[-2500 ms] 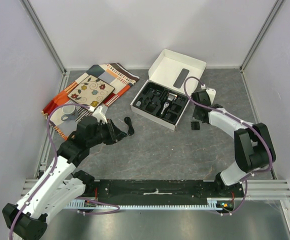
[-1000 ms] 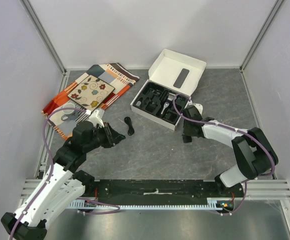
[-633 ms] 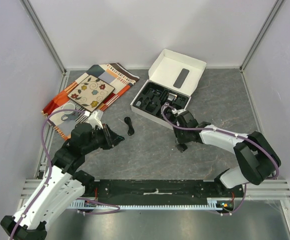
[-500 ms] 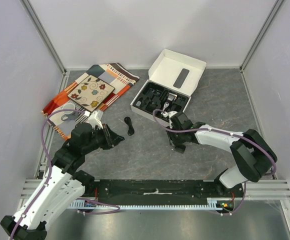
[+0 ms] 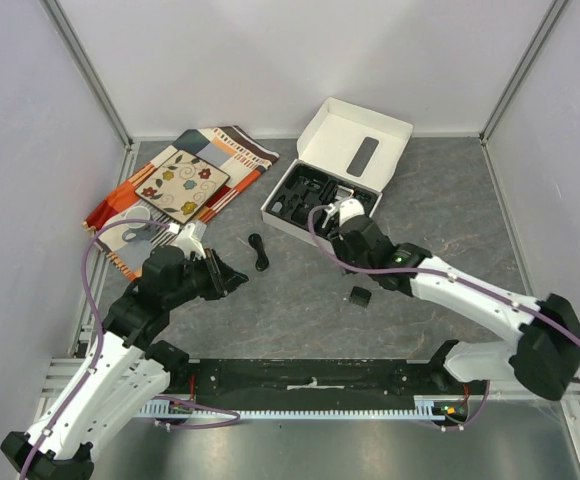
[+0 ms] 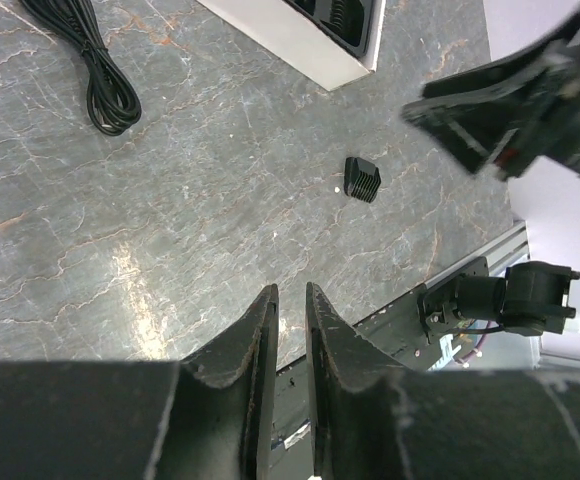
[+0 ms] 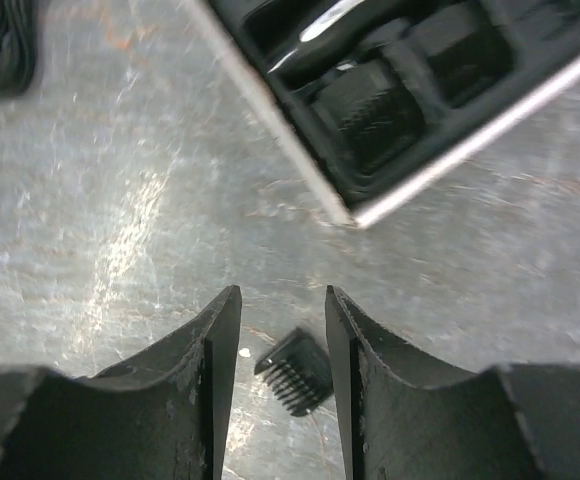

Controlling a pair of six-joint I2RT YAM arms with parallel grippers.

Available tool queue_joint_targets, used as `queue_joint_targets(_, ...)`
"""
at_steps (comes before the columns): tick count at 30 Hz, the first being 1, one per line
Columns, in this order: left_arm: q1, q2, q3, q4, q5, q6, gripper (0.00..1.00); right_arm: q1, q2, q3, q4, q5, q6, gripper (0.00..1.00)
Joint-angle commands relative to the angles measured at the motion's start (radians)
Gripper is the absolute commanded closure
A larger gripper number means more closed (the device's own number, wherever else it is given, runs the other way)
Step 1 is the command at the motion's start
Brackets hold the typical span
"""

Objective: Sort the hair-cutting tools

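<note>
Black ribbed plastic comb attachment (image 5: 360, 296) now lies alone on the grey stone-patterned desk (image 5: 300, 320), where our right tool (image 7: 282, 300) was pressed down a moment ago. We see that tool lifted clear, partly open and empty, so we judge this piece delivered. Our left tool (image 6: 288, 300) is nearly closed on nothing.

Wht box (image 5: 335, 128), patt. cloth (image 5: 238, 150), cup (image 5: 133, 215)
</note>
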Motion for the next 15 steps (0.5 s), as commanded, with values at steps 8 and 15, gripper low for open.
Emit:
queue_joint_targets(8, 0.000, 0.010, 0.027, 0.016, 0.001, 0.005, 0.76, -0.002, -0.216, -0.201, -0.227, 0.337, 0.493, 0.52)
queue_joint_targets(15, 0.000, 0.030, 0.033, 0.018, 0.001, 0.015, 0.76, -0.001, -0.273, -0.324, -0.210, 0.364, 0.689, 0.54)
